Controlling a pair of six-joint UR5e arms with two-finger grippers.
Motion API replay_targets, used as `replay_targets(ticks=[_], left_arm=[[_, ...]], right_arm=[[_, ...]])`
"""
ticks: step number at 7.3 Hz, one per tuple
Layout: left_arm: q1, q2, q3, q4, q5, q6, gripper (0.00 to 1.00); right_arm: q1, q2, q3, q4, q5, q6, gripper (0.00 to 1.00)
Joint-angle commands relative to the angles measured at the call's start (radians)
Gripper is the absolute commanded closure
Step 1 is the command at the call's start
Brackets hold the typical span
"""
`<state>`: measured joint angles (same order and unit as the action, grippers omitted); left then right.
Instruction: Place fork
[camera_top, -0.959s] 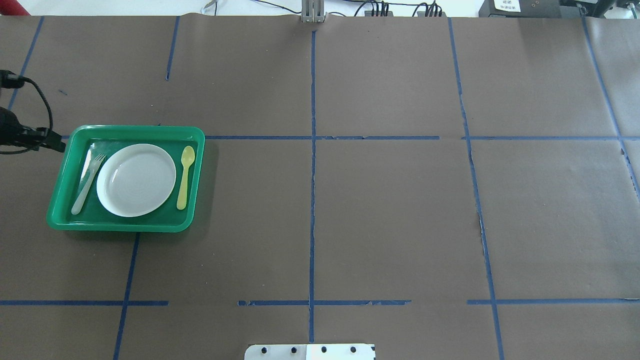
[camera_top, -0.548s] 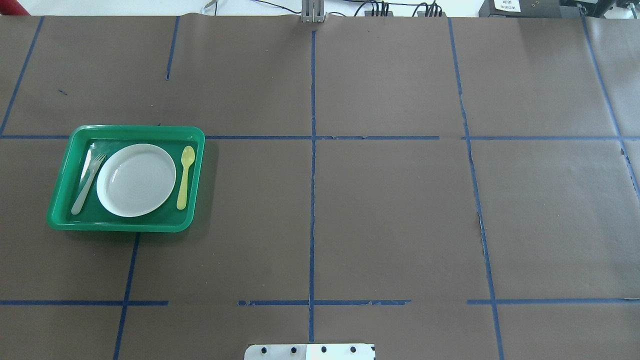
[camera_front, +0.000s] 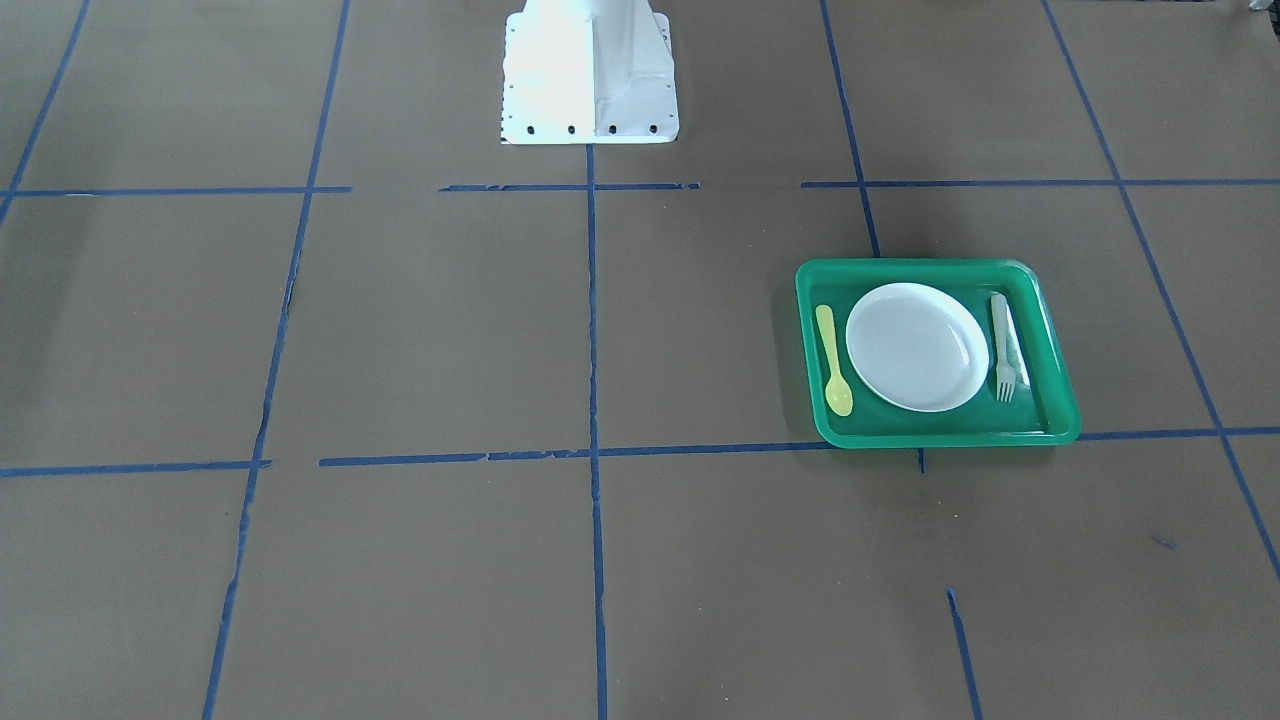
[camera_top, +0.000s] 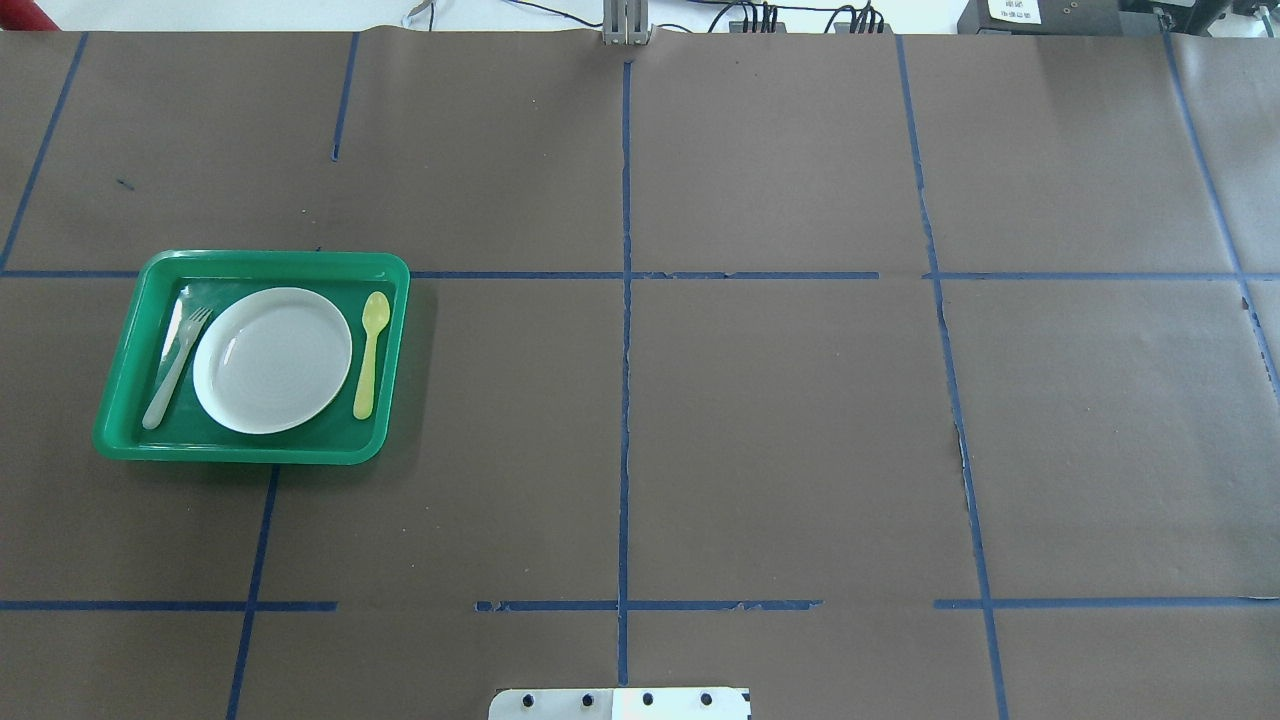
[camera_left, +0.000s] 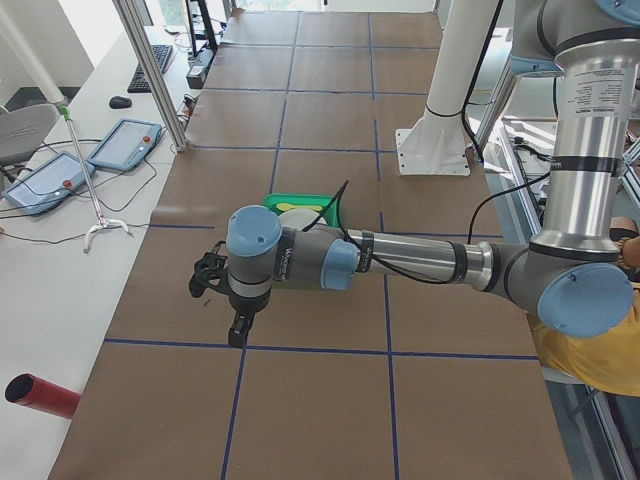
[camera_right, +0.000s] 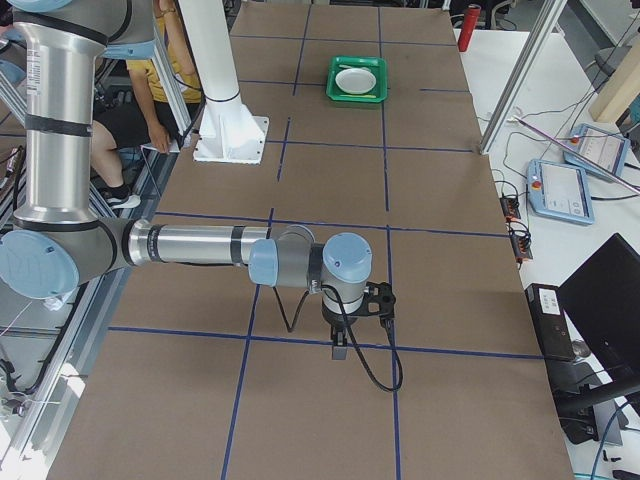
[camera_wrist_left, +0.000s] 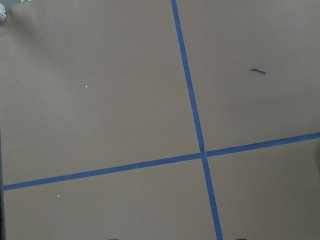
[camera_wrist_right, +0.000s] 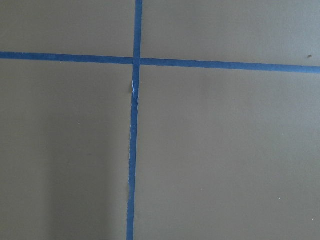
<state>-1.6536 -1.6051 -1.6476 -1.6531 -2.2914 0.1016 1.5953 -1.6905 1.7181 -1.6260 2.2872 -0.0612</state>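
The pale whitish fork (camera_top: 177, 366) lies in the green tray (camera_top: 250, 262), left of the white plate (camera_top: 272, 360), tines toward the far side. It also shows in the front-facing view (camera_front: 1003, 345). No gripper touches it. My left gripper (camera_left: 237, 325) hangs over bare table beyond the tray's left end, seen only in the exterior left view; it is open. My right gripper (camera_right: 340, 345) hangs over the table's right end, seen only in the exterior right view; I cannot tell if it is open or shut. Both wrist views show only brown paper and blue tape.
A yellow spoon (camera_top: 370, 350) lies in the tray, right of the plate. The robot's white base (camera_front: 588, 70) stands at the table's near-middle edge. Blue tape lines (camera_top: 625, 350) grid the brown table. A red cylinder (camera_left: 42, 393) lies off the left end.
One second ago the left arm's wrist and cable showed at the overhead view's left edge beside the tray; it has withdrawn out of that view. Fork, plate and spoon have not moved.
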Motion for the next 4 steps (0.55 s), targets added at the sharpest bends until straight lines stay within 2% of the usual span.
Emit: replay_targets(ticks=[1, 4], left_arm=[[-0.005, -0.004, 0.017, 0.021, -0.013, 0.012, 0.0], [0.001, 0.014, 0.006, 0.035, -0.014, 0.018, 0.0]], right_arm=[[0.0, 0.0, 0.0, 0.0, 0.0, 0.0, 0.0], [0.0, 0.0, 0.0, 0.0, 0.0, 0.0, 0.0]])
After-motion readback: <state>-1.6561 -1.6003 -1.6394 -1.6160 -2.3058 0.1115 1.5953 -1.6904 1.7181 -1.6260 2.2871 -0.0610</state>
